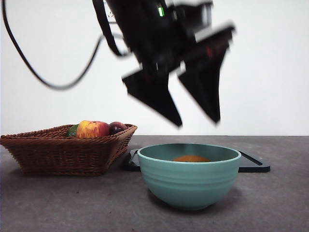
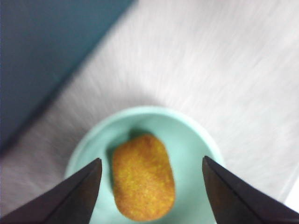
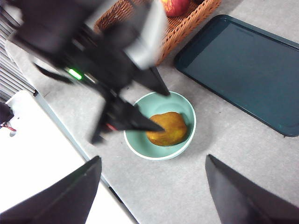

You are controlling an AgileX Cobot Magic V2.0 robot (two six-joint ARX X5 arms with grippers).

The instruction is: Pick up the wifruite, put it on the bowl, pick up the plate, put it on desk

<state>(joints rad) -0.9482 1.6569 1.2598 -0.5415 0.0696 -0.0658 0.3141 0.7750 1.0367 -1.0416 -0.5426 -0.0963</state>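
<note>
The left tool [image 1: 198,122] hangs spread and empty directly above the teal-green ridged ceramic bowl [image 1: 189,182], where the small orange-brown oval wifruite [image 2: 143,177] lies. A brown wicker basket [image 1: 63,150] and flat black tray [image 3: 243,70] lie beyond it on the bench. The right tool [image 3: 152,186], spread, waits higher.

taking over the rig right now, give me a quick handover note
Left gripper: open, empty, above the bowl.
Right gripper: open, empty, high over the desk.
Wifruite: lying in the bowl, so that step is done.
Tray: flat on the desk behind the bowl, beside the basket.
Left: the plate step; no separate plate shows besides the tray.
</note>
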